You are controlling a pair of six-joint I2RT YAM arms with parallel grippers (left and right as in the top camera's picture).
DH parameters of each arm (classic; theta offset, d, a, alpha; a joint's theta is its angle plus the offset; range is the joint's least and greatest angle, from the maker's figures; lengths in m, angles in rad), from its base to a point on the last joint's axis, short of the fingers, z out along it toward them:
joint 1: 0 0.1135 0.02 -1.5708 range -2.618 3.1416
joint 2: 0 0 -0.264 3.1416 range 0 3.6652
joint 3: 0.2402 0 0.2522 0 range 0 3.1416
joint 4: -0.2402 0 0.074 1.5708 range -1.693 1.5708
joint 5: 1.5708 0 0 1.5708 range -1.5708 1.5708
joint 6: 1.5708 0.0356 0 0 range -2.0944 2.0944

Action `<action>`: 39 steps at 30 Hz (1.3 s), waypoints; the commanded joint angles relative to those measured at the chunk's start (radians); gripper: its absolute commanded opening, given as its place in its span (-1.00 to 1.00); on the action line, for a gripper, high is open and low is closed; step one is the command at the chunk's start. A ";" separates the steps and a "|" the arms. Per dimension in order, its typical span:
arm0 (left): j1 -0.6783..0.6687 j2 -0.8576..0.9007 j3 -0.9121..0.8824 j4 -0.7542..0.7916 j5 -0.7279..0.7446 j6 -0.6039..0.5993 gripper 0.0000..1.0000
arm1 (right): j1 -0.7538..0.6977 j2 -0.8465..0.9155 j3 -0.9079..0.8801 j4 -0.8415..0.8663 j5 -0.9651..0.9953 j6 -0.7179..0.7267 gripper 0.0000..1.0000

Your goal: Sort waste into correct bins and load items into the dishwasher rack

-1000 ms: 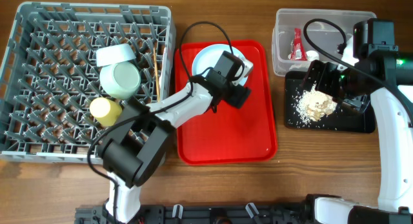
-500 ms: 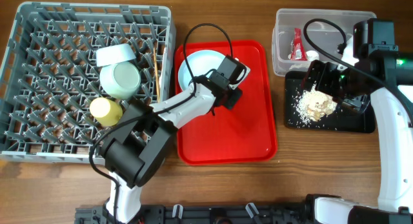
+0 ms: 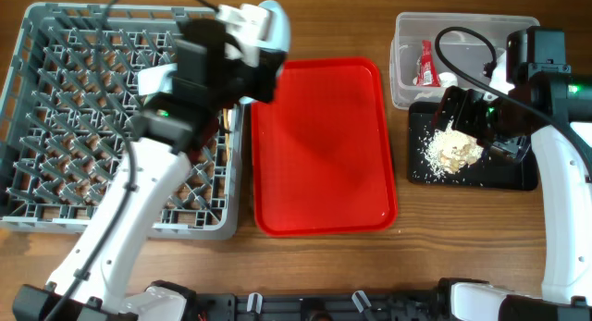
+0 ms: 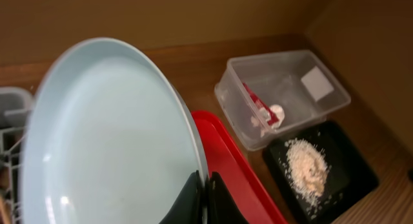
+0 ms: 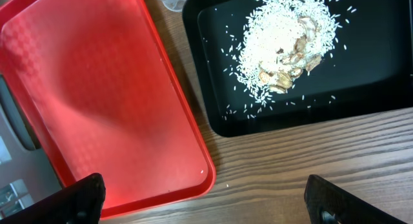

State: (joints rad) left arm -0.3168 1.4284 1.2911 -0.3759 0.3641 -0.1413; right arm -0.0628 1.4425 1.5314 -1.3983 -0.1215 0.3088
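Left gripper [image 4: 205,197] pinches the plate [image 4: 110,140] by its rim, on edge, over the rack's [image 3: 55,127] far right corner; slots lie leftward.

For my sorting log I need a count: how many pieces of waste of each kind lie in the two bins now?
Crinkled red snack wrapper, in the clear plastic rectangular tub: 1
Small white round bit, in the same tub: 1
White square piece, in the same tub: 1
Pile of crumbly whitish-beige food scraps, on the shallow black rectangular tray: 1
Total: 4
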 commanded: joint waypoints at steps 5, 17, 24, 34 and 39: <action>0.303 0.106 0.000 0.005 0.556 -0.111 -0.92 | -0.004 0.001 0.006 0.001 0.017 -0.018 1.00; 0.423 0.209 0.000 0.004 0.444 -0.136 0.99 | -0.004 0.001 0.006 0.003 0.017 -0.020 0.99; 0.357 -0.008 0.000 -0.205 -0.002 -0.136 1.00 | 0.020 0.001 0.006 0.152 -0.227 -0.127 0.99; 0.199 0.010 -0.003 -0.718 -0.418 -0.221 1.00 | 0.164 0.073 -0.046 0.306 -0.068 -0.158 1.00; 0.196 -0.109 -0.128 -0.646 -0.310 -0.145 1.00 | 0.164 -0.087 -0.261 0.399 -0.026 -0.099 0.99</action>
State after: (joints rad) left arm -0.1223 1.4261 1.2613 -1.0924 -0.0288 -0.3389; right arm 0.1013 1.4670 1.3636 -1.0489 -0.1787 0.1833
